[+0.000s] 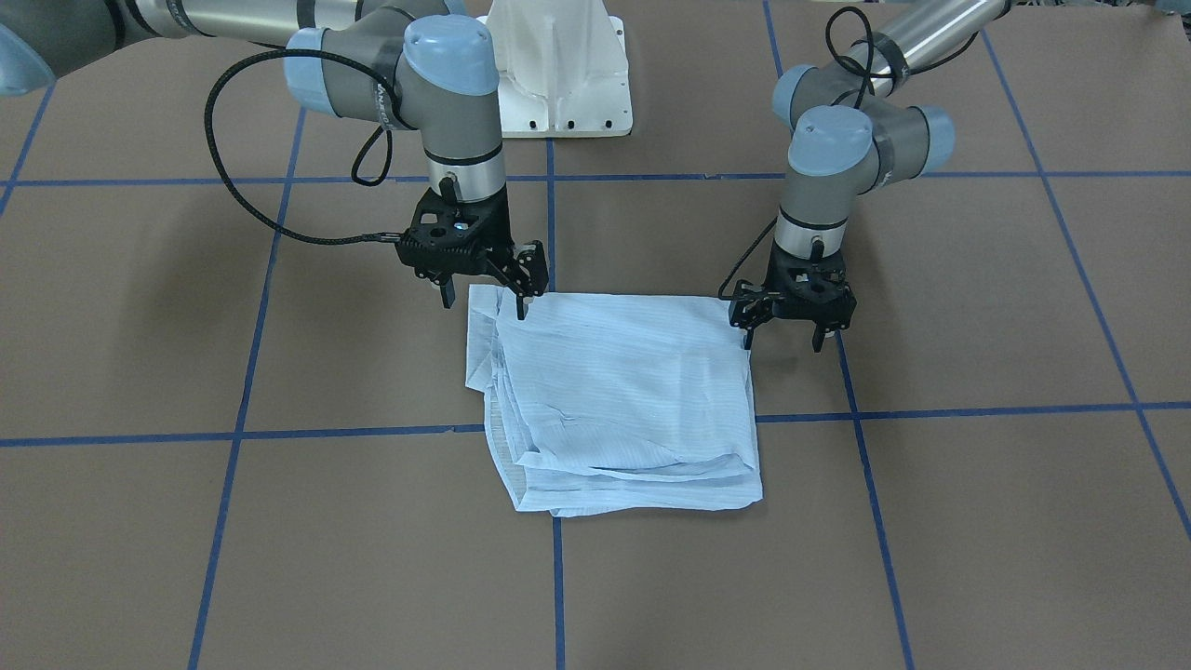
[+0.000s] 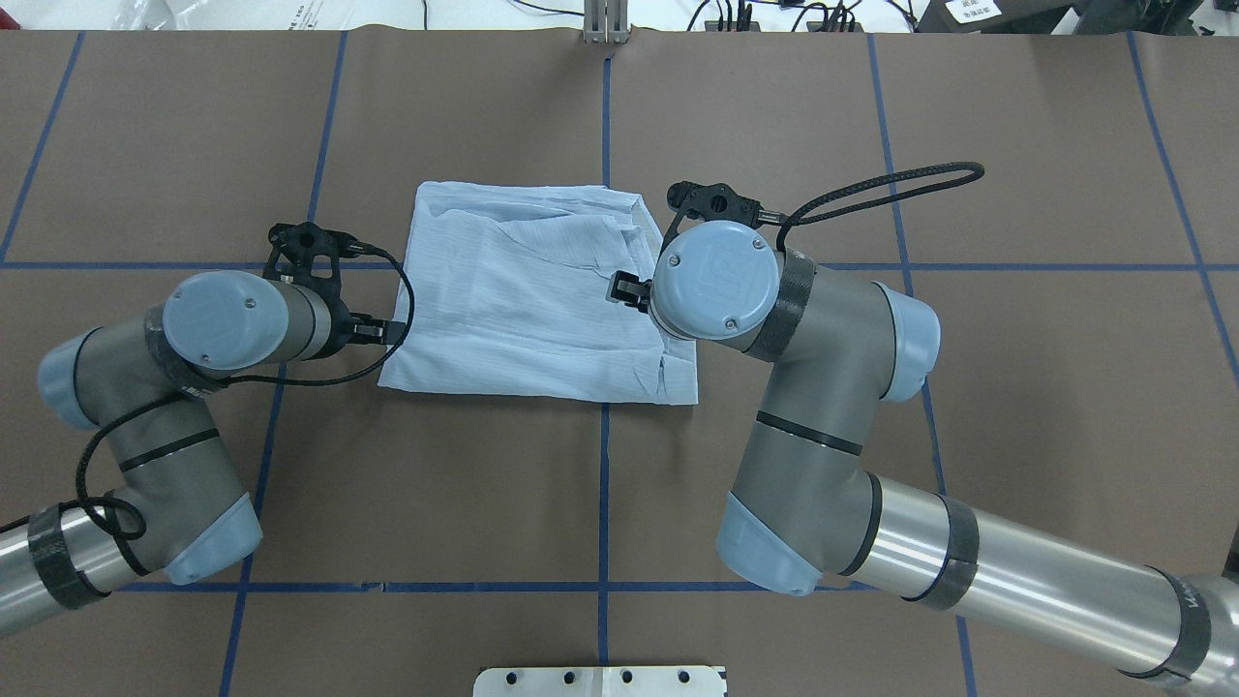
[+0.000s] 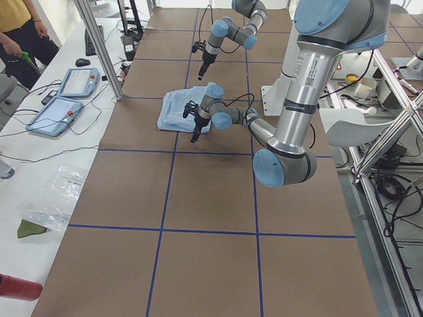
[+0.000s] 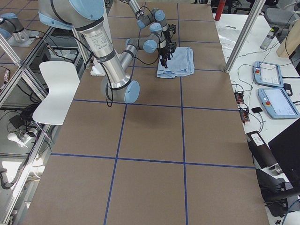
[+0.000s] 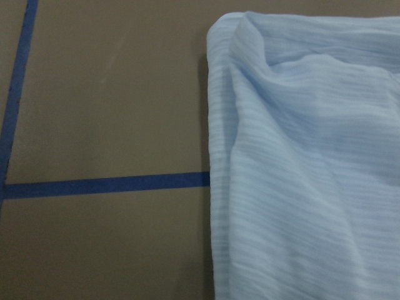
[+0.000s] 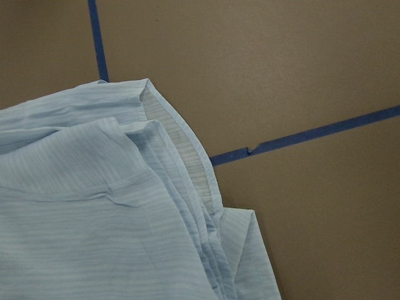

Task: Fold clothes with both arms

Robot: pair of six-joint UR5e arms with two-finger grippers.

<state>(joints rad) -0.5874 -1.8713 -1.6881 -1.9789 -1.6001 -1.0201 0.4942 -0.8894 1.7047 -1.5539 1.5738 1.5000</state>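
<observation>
One folded shirt (image 1: 614,391) lies on the worktop (image 1: 930,521) between my two tools. My left tool (image 1: 783,346) hangs with its fingers spread just beside one near corner. My right tool (image 1: 485,309) is spread too and straddles the other near corner. Neither grips anything.

Seen from above, the right arm (image 2: 716,281) hides most of the right gripper (image 1: 485,305) and a bit of the shirt (image 2: 523,290). The left arm (image 2: 227,319) hides only part of the left gripper (image 1: 782,344). Both wrist pictures cut the shirt off.
</observation>
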